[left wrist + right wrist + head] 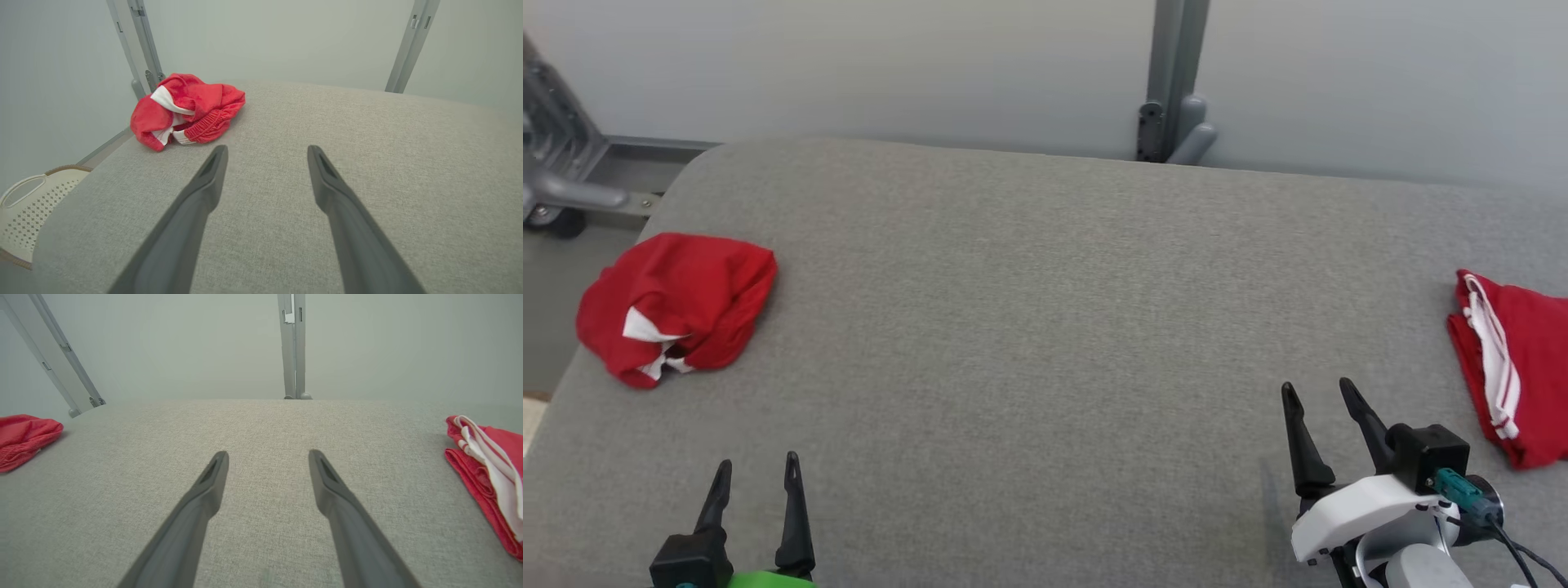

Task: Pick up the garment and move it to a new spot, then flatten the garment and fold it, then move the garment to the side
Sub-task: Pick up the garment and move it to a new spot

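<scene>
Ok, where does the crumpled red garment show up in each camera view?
Head view: the crumpled red garment lies at the left, near the table's left edge.
Left wrist view: upper left, by the table's far corner.
Right wrist view: at the left edge, partly cut off.
Shared landmark: the grey table top it lies on.

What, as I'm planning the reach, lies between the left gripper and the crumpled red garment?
Bare grey surface separates left gripper from crumpled garment, per head view.
</scene>
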